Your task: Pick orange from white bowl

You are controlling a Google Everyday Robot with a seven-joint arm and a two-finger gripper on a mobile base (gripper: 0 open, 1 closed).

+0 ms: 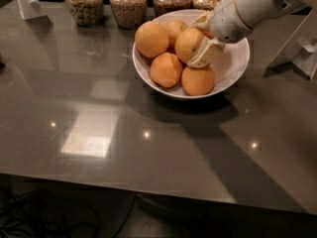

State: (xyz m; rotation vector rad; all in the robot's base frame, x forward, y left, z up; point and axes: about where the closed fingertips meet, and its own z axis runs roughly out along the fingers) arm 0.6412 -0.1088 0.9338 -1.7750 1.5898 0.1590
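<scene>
Gripper (195,42) in the white bowl (233,68), jaws closing around the orange (186,41) (its right side hidden).

A single camera looks down at an angle from the near side of the glossy grey-brown table (163,152), fairly close. It faces the glass jars of grains (128,5) along the far edge. The white gripper (200,38) sits upper right, over the wide white bowl (234,67).

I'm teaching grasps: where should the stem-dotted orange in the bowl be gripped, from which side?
Across the round middle of the orange, from the view's upper right, where the white bowl is bare; other oranges crowd its left and front. The gripper is closing around it.
</scene>
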